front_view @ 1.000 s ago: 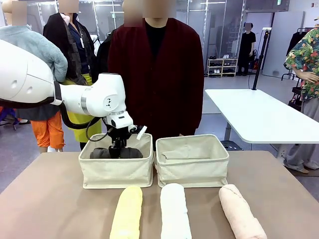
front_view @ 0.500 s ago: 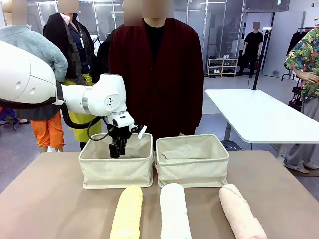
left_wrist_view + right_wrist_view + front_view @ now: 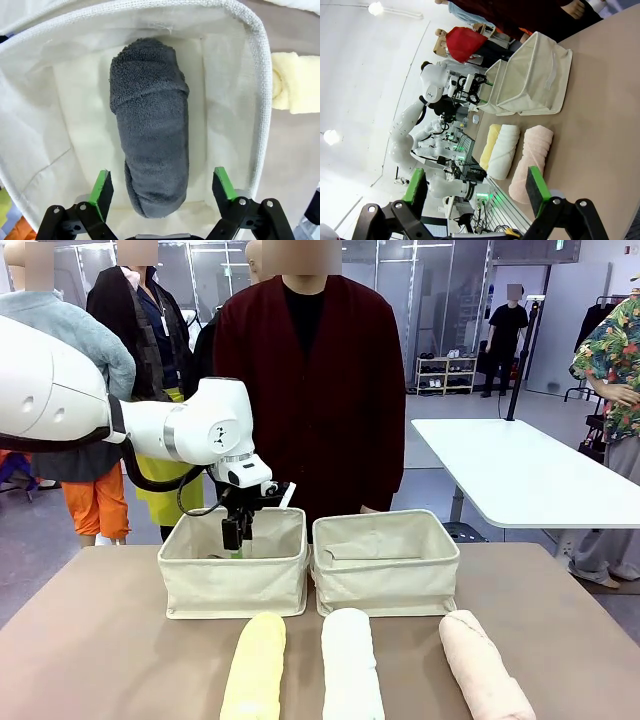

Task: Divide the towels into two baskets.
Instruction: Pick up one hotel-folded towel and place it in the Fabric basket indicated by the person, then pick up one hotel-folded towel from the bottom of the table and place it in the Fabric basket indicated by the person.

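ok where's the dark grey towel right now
In the left wrist view the dark grey towel lies on the bottom of the left basket, under the open left gripper, with the pale yellow towel outside the wall.

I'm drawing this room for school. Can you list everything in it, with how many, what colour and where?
grey towel: one, dark grey, lying inside the left basket
yellow towel: one, pale yellow, on the table in front of the left basket
white towel: one, white, middle of the row
pink towel: one, pale pink, right end of the row
right basket: one, cream like the left basket, beside it
table: one, brown, under everything
white table: one, farther back on the right
person: one, dark red cardigan, standing behind the baskets
left hand: one, black with green pads, open above the grey towel
right hand: one, same colours, open, off beside the pink towel
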